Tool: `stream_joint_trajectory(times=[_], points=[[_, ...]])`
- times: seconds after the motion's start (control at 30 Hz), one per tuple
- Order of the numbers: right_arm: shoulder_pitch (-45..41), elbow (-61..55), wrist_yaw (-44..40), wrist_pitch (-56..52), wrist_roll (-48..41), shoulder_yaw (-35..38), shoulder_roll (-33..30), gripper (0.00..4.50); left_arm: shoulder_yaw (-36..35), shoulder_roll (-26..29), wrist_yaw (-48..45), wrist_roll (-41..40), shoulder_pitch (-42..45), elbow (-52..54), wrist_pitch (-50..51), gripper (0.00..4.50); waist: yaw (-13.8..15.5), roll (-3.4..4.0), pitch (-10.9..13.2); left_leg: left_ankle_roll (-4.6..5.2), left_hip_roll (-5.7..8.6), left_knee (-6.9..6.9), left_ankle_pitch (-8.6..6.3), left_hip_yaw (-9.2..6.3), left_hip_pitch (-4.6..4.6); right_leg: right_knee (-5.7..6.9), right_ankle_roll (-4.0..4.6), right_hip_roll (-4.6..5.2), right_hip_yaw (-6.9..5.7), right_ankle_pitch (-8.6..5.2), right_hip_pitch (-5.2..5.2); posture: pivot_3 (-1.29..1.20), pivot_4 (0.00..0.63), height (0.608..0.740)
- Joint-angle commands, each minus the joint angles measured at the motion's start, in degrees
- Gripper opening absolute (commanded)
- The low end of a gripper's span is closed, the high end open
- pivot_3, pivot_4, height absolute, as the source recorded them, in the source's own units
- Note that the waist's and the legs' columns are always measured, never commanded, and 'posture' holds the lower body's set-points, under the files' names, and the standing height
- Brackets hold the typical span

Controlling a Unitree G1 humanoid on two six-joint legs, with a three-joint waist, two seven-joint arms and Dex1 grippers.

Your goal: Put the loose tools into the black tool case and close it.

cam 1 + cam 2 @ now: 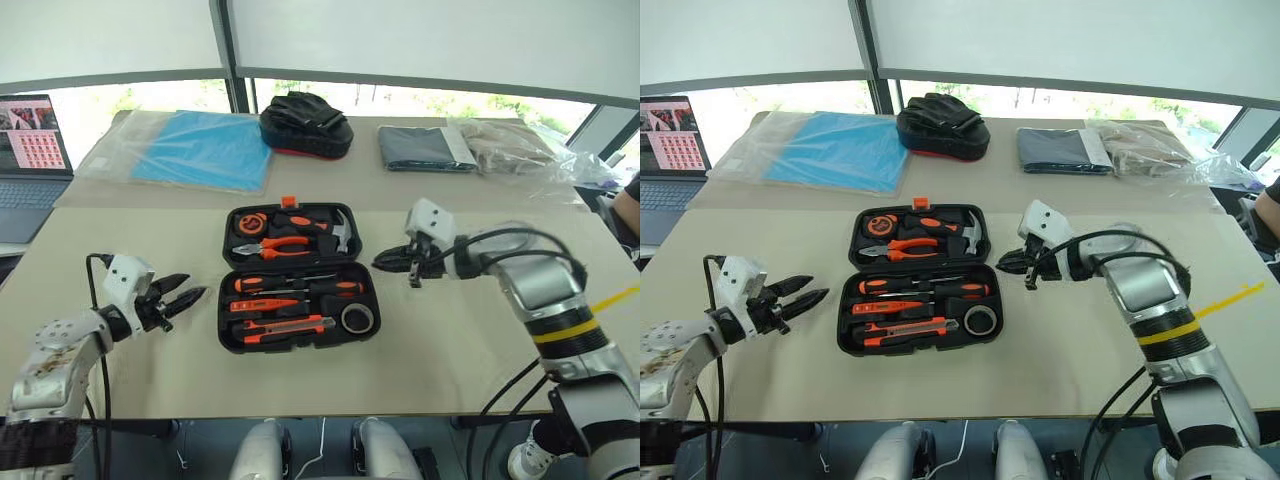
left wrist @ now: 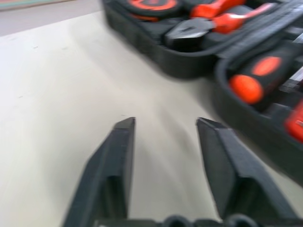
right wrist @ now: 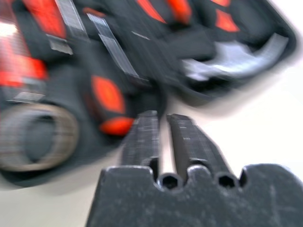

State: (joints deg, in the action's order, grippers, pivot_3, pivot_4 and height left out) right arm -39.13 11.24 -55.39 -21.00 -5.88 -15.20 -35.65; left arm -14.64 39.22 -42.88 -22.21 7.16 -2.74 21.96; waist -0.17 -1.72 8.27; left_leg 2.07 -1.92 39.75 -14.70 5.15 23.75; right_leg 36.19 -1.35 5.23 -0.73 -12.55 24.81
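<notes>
The black tool case (image 1: 225, 335) lies open in the middle of the table. Its near half holds two screwdrivers (image 1: 300, 285), a small orange tester (image 1: 265, 305), a utility knife (image 1: 285, 327) and a dark tape roll (image 1: 357, 318). Pliers (image 1: 275, 245), a hammer (image 1: 340, 232) and a tape measure (image 1: 247, 222) sit in the far half. My left gripper (image 1: 196, 288) hovers open just left of the case, nothing between its fingers (image 2: 120, 156). My right gripper (image 1: 378, 264) is shut and empty at the case's right edge, its tips (image 3: 161, 116) close to the hinge.
Along the far side of the table lie a laptop (image 1: 30, 150), a blue sheet in plastic (image 1: 205, 148), a black and red soft bag (image 1: 305, 125), a dark folded cloth (image 1: 425, 148) and a crumpled plastic bag (image 1: 520, 150). A person's arm (image 1: 630, 205) shows at the right edge.
</notes>
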Motion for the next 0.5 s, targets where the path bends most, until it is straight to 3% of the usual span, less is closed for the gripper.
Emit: stream_joint_trajectory(times=[0.03,0.1,0.27,0.5], points=[[-1.98,8.63,3.69,8.73,2.47,0.03,5.4,0.0,3.37,-1.55,2.66,2.23,2.98,0.29,2.39,0.64,-0.22,-0.01,0.0,0.0,0.0,-0.01,0.0,0.01,-0.03,-0.01,0.0,0.0,0.01,0.0,-0.05,0.0,0.15,0.74],[-2.89,12.47,3.11,11.42,3.52,-0.45,7.35,0.0,4.39,-1.77,2.21,2.51,4.11,-0.33,3.2,0.05,-0.52,0.0,0.0,-0.01,0.01,-0.02,0.01,0.0,-0.02,-0.01,-0.01,-0.01,0.02,0.01,-0.05,0.0,0.15,0.74],[-3.11,16.01,1.07,13.76,3.17,-0.37,10.41,0.0,7.29,-2.52,-0.73,2.75,5.28,-1.51,2.29,0.01,-0.63,0.0,0.01,-0.01,0.0,-0.03,0.01,-0.01,0.0,-0.02,-0.01,0.0,0.03,0.01,-0.03,0.0,0.15,0.74],[1.99,5.62,-5.78,8.98,-0.4,-0.43,9.92,0.0,12.37,-3.57,-7.37,3.72,7.5,-1.98,0.0,0.01,-0.32,0.01,0.0,0.02,0.02,-0.03,-0.01,-0.06,0.0,-0.04,-0.02,0.04,0.0,0.01,-0.08,0.0,0.15,0.74]])
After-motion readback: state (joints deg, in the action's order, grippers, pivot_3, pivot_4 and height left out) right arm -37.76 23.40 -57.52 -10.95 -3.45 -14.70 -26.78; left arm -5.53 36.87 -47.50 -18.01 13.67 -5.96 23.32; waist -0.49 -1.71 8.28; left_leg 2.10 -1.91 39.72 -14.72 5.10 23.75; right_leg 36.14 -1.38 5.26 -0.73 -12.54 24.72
